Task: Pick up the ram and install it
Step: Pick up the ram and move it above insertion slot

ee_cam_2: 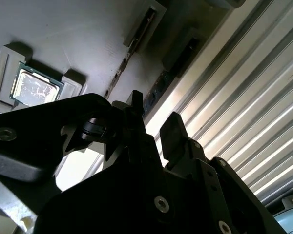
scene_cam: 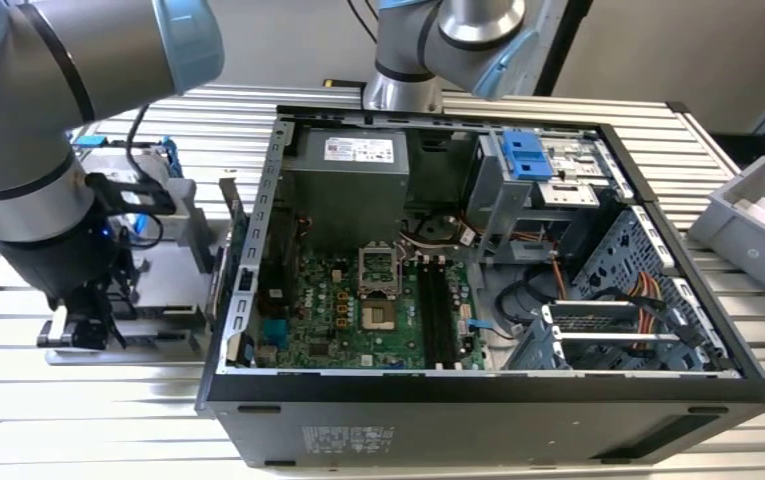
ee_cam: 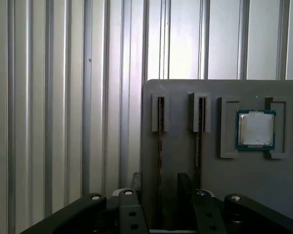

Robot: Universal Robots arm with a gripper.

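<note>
Spread apart, the fingers of the gripper (ee_cam: pixel 160 189) are placed on the two sides of the ram (ee_cam: pixel 160 146), which stands on its edge in a slot of the grey holder (ee_cam: pixel 181 90). A gap is seen between the fingers, and contact with the stick cannot be confirmed. In the second wrist view the ram (ee_cam_2: pixel 153 92) is seen running between the two black fingers (ee_cam_2: pixel 173 129). A second stick (ee_cam: pixel 200 141) is held in the neighbouring slot, between the ram and a small square chip (ee_cam: pixel 255 129).

In the exterior view the gripper (scene_cam: pixel 82 330) is found low at the exterior view's left, over the ribbed metal table (scene_cam: pixel 89 430). Further toward the right the open computer case (scene_cam: pixel 489 410) is laid, with the motherboard (scene_cam: pixel 342 310) and its long black slots (scene_cam: pixel 436 305) exposed. At the exterior view's right a grey bin (scene_cam: pixel 756 215) is set.
</note>
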